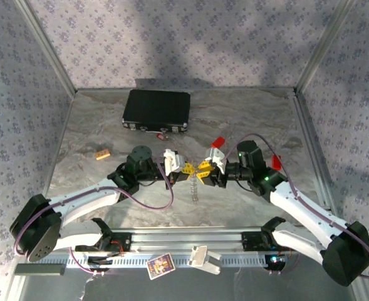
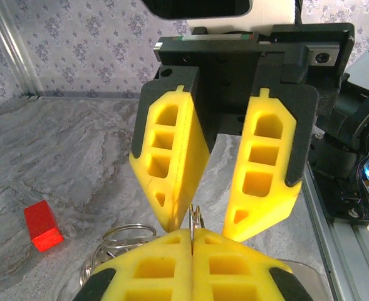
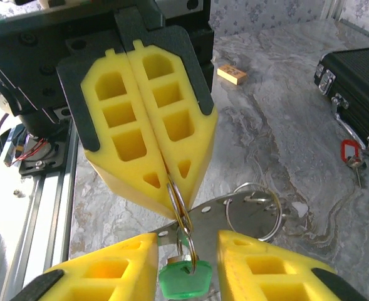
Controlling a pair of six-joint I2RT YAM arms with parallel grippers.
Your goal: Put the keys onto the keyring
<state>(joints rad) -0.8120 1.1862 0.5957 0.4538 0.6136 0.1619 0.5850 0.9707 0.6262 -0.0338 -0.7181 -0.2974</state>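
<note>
Green key (image 3: 183, 280) at pinched keyring (image 3: 181, 216) (silvery)

The left arm (image 1: 87, 204) and right arm (image 1: 300, 210) have white links and bulky black joints, trailed by thin purple cables (image 1: 148, 207). Their fingers (image 2: 171, 157) are yellow wedges with cut-out windows, backed in black.

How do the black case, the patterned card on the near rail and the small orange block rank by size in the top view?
Largest: black case.
Next: patterned card, though it lies nearer the camera, which may flatter it.
Smallest: small orange block.
</note>
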